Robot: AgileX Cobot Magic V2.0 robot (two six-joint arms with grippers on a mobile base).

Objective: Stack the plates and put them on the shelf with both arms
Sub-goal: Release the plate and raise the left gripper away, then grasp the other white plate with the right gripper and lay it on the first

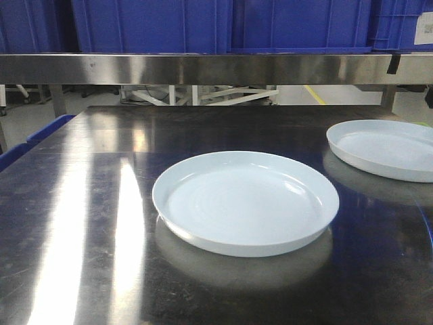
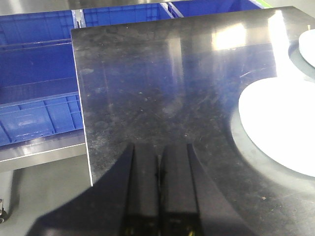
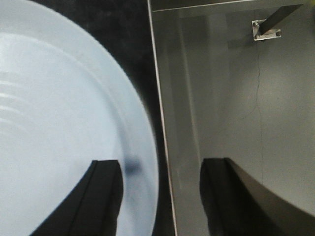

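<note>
Spread wide and empty, the right gripper (image 3: 160,164) has the rim of 1 plate (image 3: 59,123) between its fingers (image 3: 103,196); it should descend squarely before pinching. The left gripper (image 2: 158,150): closed, empty.

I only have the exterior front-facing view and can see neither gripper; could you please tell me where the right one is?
Observer: The right gripper is open, its jaws on either side of a plate rim and the table edge.
Operator: Thank you. And the left one, please?
Observer: The left gripper is shut, above bare table, with the centre plate off to its right.
</note>
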